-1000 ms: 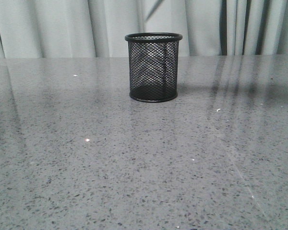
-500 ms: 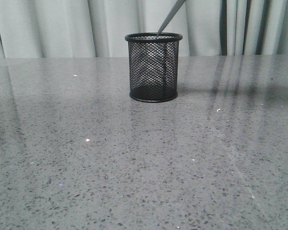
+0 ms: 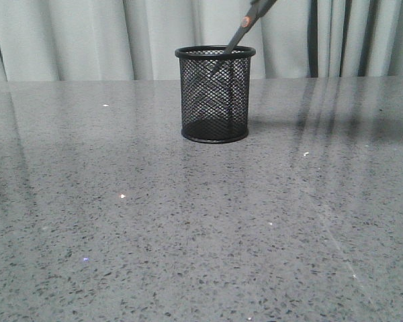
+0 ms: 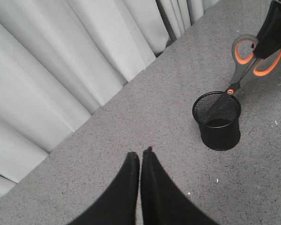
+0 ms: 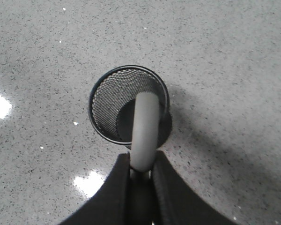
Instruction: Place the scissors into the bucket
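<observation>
Now scissors [image 4: 234, 79] tilted, blades inside bucket [image 3: 214, 94], right end effector [image 5: 140, 176] gripping handles, left end effector [image 4: 140, 157] closed.

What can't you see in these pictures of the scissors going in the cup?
- Front view: the scissors handles and the right claw are cut off by the top edge.
- Left wrist view: the right claw is cut off by the corner.
- Right wrist view: the blades are hidden behind the grey handle over the bucket.
</observation>
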Controlling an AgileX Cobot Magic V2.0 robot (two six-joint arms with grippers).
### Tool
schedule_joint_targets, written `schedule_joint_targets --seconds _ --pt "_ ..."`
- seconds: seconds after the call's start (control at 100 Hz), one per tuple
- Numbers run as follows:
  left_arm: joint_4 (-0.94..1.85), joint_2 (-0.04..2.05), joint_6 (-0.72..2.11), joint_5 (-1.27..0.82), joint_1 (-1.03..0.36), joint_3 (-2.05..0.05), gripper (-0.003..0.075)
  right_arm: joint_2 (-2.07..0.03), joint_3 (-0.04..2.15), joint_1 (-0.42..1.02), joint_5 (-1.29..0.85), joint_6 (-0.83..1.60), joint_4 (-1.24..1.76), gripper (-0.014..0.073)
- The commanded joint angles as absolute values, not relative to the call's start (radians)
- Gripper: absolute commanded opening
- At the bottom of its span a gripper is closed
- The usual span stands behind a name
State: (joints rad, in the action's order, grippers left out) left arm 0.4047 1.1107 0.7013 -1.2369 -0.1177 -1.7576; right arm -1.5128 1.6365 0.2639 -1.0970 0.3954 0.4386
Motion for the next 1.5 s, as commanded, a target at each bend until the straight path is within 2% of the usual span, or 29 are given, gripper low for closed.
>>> schedule_joint_targets --seconds 0.0,0.59,0.69,0.81,0.94,1.25,1.39,1.49 --pt "0.440 1.097 0.690 -1.161 -0.114 -1.785 -0.0020 -1.490 1.671 0.281 -1.026 0.402 0.470 -0.0044" --pt "0.437 1.097 0.690 -1.160 -0.114 -1.785 -0.0020 -1.534 1.671 0.305 -1.018 0.402 0.451 -0.0038" --pt "0.437 1.097 0.690 -1.160 -0.114 -1.785 -0.0020 -1.534 1.671 0.305 -1.025 0.402 0.451 0.0042" --pt "0.437 1.097 0.690 -1.160 -0.114 -1.785 -0.0020 -1.534 1.671 0.305 -1.025 0.398 0.451 0.0211" --pt "0.437 1.097 0.690 -1.160 -0.114 -1.785 -0.0020 -1.534 1.671 0.305 -1.025 0.398 0.451 0.0275" --pt "0.424 1.094 0.670 -1.107 -0.114 -1.785 -0.0020 -1.424 1.671 0.247 -1.010 0.387 0.437 0.0255" --pt "0.409 1.083 0.637 -1.077 -0.110 -1.769 -0.0020 -1.336 1.666 0.196 -1.008 0.381 0.437 0.0125" --pt "0.408 1.048 0.618 -1.008 -0.108 -1.709 -0.0020 -1.270 1.635 0.175 -0.982 0.380 0.437 -0.0028"
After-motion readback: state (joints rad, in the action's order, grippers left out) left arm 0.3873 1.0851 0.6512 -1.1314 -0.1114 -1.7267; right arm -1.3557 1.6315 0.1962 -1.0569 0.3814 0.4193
